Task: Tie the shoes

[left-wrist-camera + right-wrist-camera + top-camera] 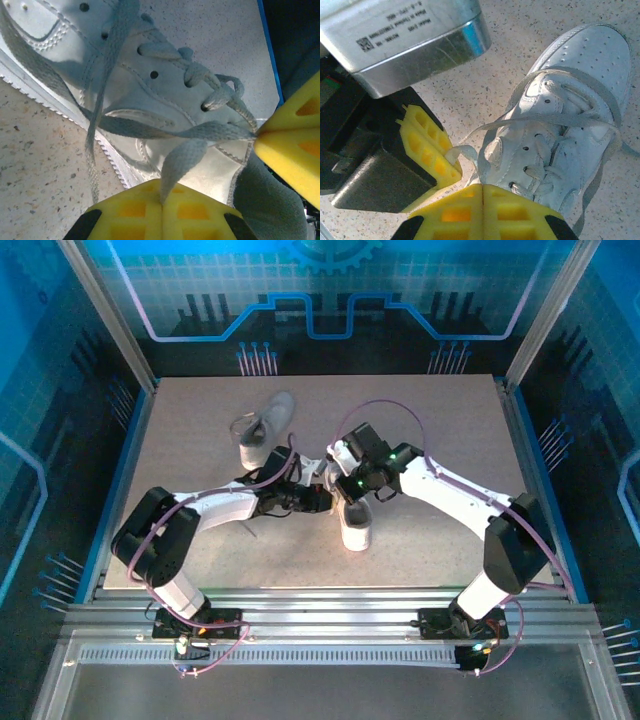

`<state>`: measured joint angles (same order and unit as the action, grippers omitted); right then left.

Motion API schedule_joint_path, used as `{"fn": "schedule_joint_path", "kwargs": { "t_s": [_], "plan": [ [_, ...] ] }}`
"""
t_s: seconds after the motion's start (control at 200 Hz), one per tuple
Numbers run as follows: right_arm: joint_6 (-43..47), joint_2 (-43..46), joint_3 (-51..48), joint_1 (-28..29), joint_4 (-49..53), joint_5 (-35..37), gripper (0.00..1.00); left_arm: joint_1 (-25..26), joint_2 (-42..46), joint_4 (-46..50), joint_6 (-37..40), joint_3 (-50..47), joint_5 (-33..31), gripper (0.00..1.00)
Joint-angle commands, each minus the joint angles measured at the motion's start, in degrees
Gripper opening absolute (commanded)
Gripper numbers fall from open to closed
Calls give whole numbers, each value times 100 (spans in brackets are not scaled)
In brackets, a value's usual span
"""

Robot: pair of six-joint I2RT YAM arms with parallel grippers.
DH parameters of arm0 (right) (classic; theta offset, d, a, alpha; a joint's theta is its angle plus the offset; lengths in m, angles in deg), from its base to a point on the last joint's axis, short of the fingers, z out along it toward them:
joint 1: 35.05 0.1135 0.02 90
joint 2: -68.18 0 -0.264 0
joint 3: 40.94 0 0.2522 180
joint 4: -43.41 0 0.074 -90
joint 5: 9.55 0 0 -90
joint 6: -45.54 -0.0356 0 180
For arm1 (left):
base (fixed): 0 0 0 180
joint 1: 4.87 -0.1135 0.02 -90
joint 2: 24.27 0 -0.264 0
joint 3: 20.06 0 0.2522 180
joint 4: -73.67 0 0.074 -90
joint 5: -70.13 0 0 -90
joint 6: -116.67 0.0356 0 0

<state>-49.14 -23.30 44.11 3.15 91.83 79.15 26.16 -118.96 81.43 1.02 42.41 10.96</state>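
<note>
Top external view: the speckled table (440, 440) carries both shoes. The far shoe (268, 425) lies tilted toward the back left, close beside the left arm's wrist, while the near shoe (356, 528) sits mid-table with its long axis running back to front, toe toward the arm bases. Both arms reach inward and meet over its ankle end, the left from the shoe's left side and the right from its right, so neither is clearly nearer. The left gripper (162, 185) has its yellow fingers pressed together on the left lace tail (176, 167), which rises from the top eyelets straight into the pinch. The right gripper (482, 189) is likewise clamped tight — the left wrist view shows the right lace tail (220, 131) drawn taut across the tongue into its tip. The two grippers sit just beside each other at the collar, with the laced throat and toe stretching away from them. The next move probably turns on this: the tails have to cross over that long axis, and with the fingers so close together a collision or a slack loop seems the main risk.
</note>
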Motion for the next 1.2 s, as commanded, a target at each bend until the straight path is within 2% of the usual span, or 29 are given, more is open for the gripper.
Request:
{"fn": "schedule_joint_path", "kwargs": {
  "t_s": [0.0,0.24,0.39,0.58,0.76,0.925,1.101,1.196],
  "plan": [
    [-229,198,-136,-101,-261,-248,0,91,-103,169,-123,209,-10,0],
    [-417,271,-342,-227,-520,-579,0,267,-277,159,-15,401,97,0],
    [-464,276,-420,-293,-583,-831,0,278,-393,228,352,580,274,0],
    [-580,510,-490,-454,-652,-1026,32,263,-657,769,917,964,461,0],
    [-956,827,-464,-673,-500,-836,43,259,-792,738,935,1000,547,0],
    [-1513,924,-700,-913,-582,-830,44,257,-831,717,943,1000,588,0],
    [-1792,615,-806,-973,-585,-986,39,264,-823,682,1077,1000,754,0],
    [-1841,432,-804,-996,-582,-1149,39,256,-783,674,1229,983,836,0]
  ]
}}
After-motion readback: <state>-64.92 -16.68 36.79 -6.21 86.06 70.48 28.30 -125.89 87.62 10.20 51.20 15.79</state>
